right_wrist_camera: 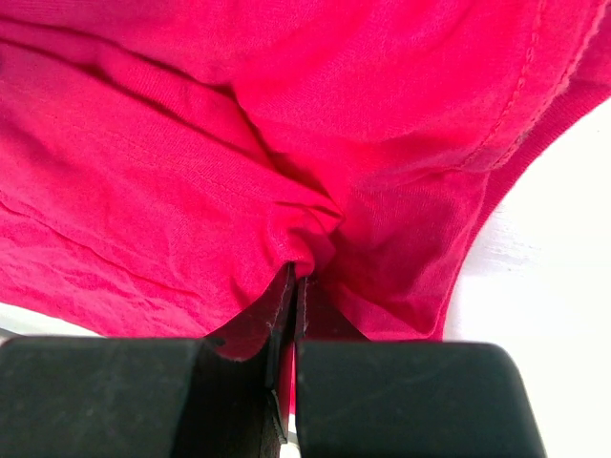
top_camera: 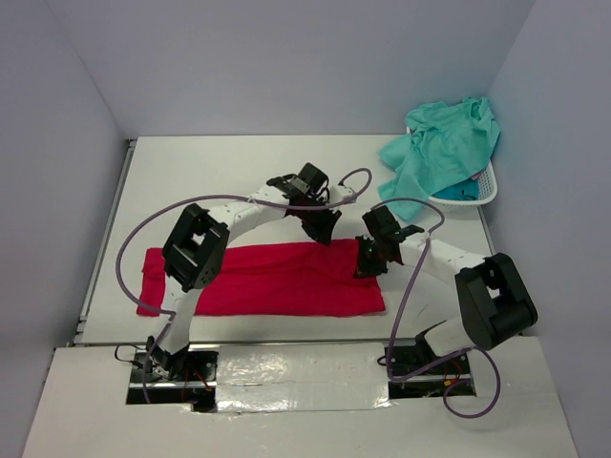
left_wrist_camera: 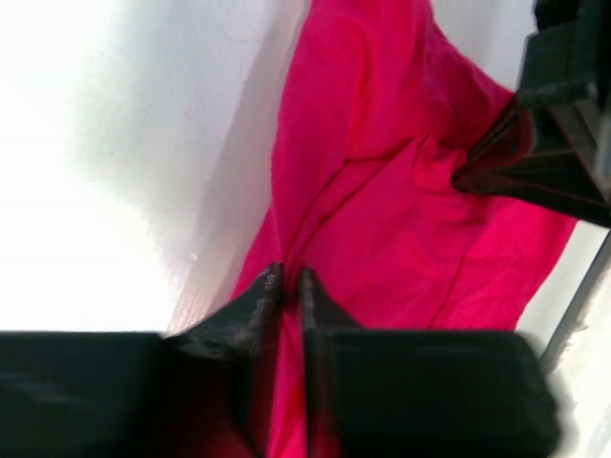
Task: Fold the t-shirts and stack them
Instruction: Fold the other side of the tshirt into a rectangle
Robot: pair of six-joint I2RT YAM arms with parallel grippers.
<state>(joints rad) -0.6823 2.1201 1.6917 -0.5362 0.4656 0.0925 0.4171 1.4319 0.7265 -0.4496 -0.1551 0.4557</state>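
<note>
- Red t-shirt (top_camera: 267, 279) lies flat along the tabletop's (top_camera: 229, 172) near edge.
- Wrist views show what the overhead hides: left end effector (left_wrist_camera: 284, 279) and right end effector (right_wrist_camera: 291, 279) each clenched on red cloth.
- Far half is bare; mint t-shirt (top_camera: 444, 148) drapes the basket (top_camera: 485, 191) at the far right corner.

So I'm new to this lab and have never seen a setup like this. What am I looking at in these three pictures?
Two robot arms are bolted side by side at the near edge of a white table. The wide picture comes from a fixed camera above and behind them; the other two come from small cameras on each wrist, looking past that arm's own fingers. A crimson red cloth t-shirt lies spread flat on the table. The left pincer is nearly closed on a fold of it, and the right pincer is shut on another pinch of the same shirt. At the far right, a white plastic lattice basket holds a crumpled light mint-teal shirt over a darker teal-blue one.
</note>
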